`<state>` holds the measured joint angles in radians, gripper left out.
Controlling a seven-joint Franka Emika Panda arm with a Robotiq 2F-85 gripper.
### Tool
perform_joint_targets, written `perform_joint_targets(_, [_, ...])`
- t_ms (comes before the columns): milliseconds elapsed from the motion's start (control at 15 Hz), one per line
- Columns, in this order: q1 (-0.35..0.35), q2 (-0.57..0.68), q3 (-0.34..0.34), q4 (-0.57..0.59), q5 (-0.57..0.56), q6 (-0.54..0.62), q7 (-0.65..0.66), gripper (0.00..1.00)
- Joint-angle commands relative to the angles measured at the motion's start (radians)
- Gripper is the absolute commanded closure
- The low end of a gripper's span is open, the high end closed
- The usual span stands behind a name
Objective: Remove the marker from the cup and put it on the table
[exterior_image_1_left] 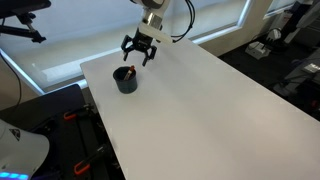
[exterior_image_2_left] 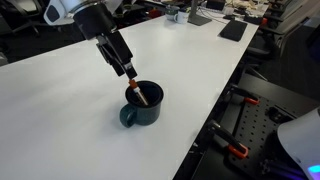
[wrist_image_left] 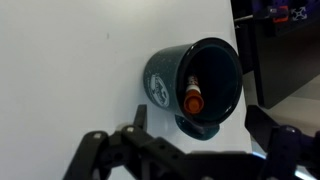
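Item: marker (wrist_image_left: 192, 97), a thin pen w/ a reddish-orange end and a paler shaft.
Marker posn: inside the cup (exterior_image_2_left: 146, 108), tilted. Orange end is up at the rim, paler part runs down into the cup. It is not on the table.
Holder: small dark cup w/ a handle, upright. We see a pale emblem on its side in the wrist view.
Cup posn: on the table (exterior_image_1_left: 220, 110), near a corner in that exterior view and close to a table edge in both exterior views.
Table: large, plain white, matte top.
Gripper: gripper (exterior_image_1_left: 139, 57) hangs just above the cup, pointing down at it.
Fingers: fingers (wrist_image_left: 280, 140) spread wide apart, gripping nothing. In the wrist view we see the cup mouth and the marker in the gap btwn the two tips.
Contact: in an exterior view the gripper (exterior_image_2_left: 129, 72) tip sits just above the marker's orange end. From that angle we can't tell whether they touch. The wrist view shows no pinch on it.
Cup/gripper: apart; fingers are not around the cup wall.
Surrounds: black stands w/ orange fittings (exterior_image_2_left: 236, 150) beside the table edge; bright window (exterior_image_1_left: 70, 40) behind the table.
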<state>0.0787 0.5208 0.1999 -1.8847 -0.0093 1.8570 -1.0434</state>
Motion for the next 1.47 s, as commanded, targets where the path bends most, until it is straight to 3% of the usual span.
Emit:
perform_joint_targets(0, [-0.001,0.006,0.002,0.004,0.0,-0.003,0.003,0.0])
perform_joint_targets(867, [-0.006,0.029,0.004,0.009,0.0,-0.009,-0.005,0.02])
perform_joint_targets(933, [-0.005,0.03,0.004,0.009,-0.001,-0.009,-0.008,0.09])
perform_joint_targets(1000, [-0.006,0.03,0.005,0.008,0.0,-0.007,-0.008,0.26])
perform_joint_targets(1133, [-0.008,0.03,0.004,0.008,0.001,-0.007,-0.007,0.36])
perform_joint_targets(1400, [-0.009,0.029,0.004,0.008,0.001,-0.008,-0.007,0.68])
